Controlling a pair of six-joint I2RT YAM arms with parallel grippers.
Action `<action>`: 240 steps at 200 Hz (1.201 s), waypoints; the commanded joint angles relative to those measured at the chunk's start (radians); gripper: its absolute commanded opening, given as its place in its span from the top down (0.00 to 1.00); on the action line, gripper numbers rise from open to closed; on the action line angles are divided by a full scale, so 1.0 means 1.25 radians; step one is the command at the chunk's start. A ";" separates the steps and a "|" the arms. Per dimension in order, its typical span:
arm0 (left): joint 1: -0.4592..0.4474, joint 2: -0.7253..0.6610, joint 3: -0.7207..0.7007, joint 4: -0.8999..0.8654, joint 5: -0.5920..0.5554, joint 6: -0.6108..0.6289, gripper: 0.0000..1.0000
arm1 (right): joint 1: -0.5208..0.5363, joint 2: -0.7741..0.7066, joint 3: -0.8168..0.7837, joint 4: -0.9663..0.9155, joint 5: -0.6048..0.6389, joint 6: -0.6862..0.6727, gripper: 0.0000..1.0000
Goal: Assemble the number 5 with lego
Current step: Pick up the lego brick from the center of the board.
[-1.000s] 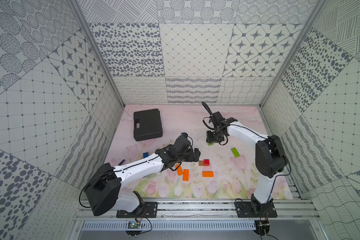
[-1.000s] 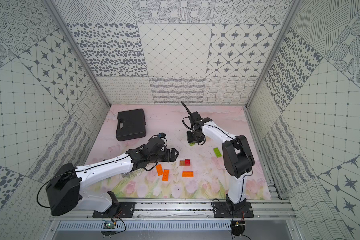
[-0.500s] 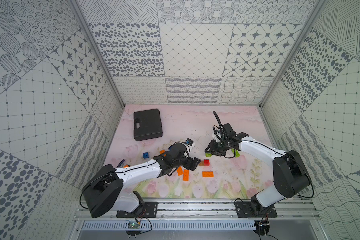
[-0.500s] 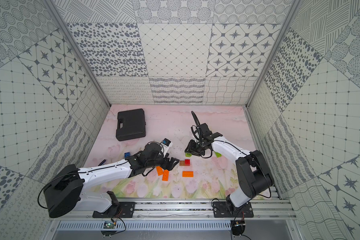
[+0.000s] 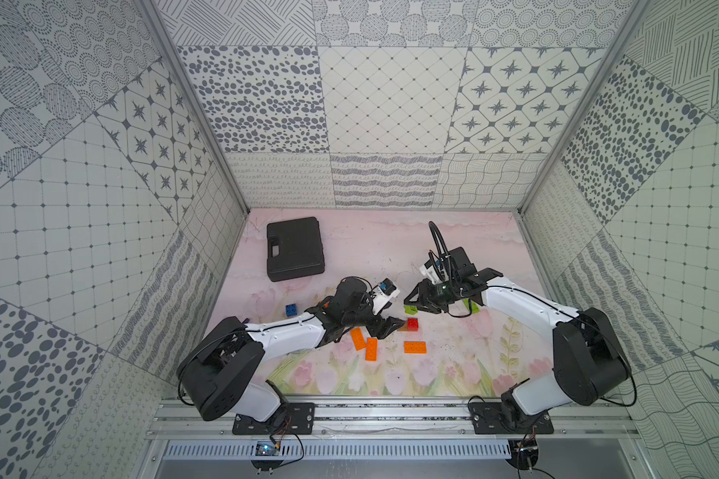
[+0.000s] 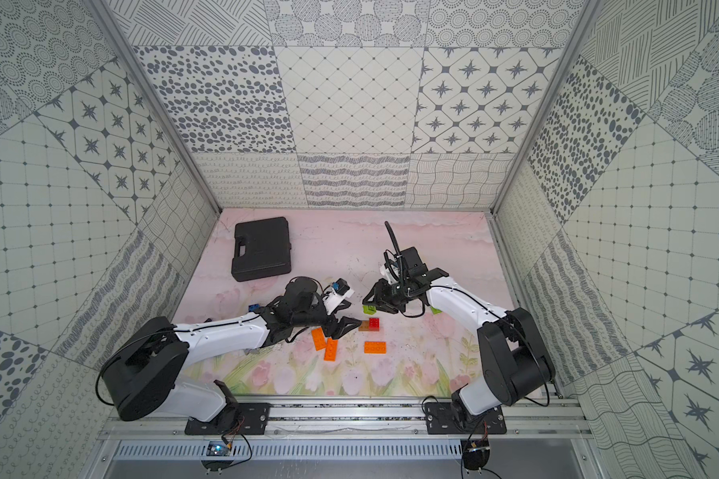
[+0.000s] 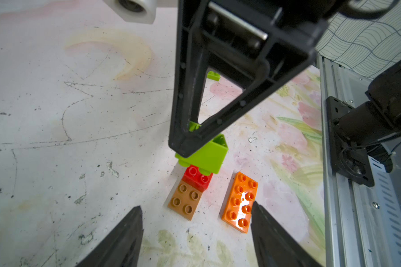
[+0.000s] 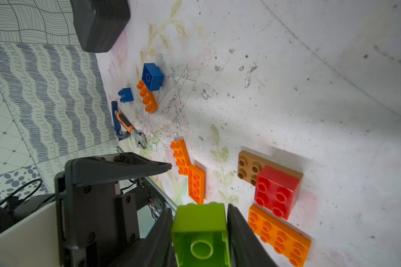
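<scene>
A black plastic case point(image 5: 294, 249) lay flat on the pink floral mat point(image 5: 391, 244). An orange-handled metal wrench point(image 8: 125, 126) lay beside the wavy-patterned wall point(image 8: 44, 92).

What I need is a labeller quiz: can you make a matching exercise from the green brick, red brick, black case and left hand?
1 green brick
2 red brick
3 black case
4 left hand

A open, empty
B stacked on the brown brick
C gripped by the right hand
D apart from all bricks

Pairs: 1-C, 2-B, 3-D, 4-A

Light was bright and even, shadows soft on the tabletop point(image 5: 391, 249). A glint sat on an orange brick point(image 7: 241, 201); wrist-view edges bowed.
</scene>
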 commanded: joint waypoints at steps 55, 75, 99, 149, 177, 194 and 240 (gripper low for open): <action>0.004 0.053 0.009 0.177 0.061 0.138 0.29 | 0.006 -0.014 -0.011 0.079 -0.100 0.030 0.58; 0.004 0.047 0.011 0.178 0.067 0.141 0.35 | 0.007 -0.010 -0.013 0.085 -0.111 0.030 0.58; 0.004 0.044 0.009 0.185 0.088 0.154 0.42 | 0.007 -0.002 -0.011 0.088 -0.121 0.030 0.59; 0.004 0.043 0.008 0.172 0.091 0.172 0.59 | 0.007 0.003 -0.007 0.084 -0.124 0.026 0.59; 0.004 0.040 -0.001 0.187 0.086 0.166 0.69 | 0.007 0.011 -0.011 0.081 -0.124 0.025 0.58; 0.004 0.038 -0.007 0.189 0.074 0.168 0.79 | 0.007 0.009 -0.012 0.081 -0.123 0.026 0.57; 0.004 0.007 -0.041 0.214 0.045 0.157 0.94 | 0.006 -0.023 -0.018 0.084 -0.111 0.040 0.46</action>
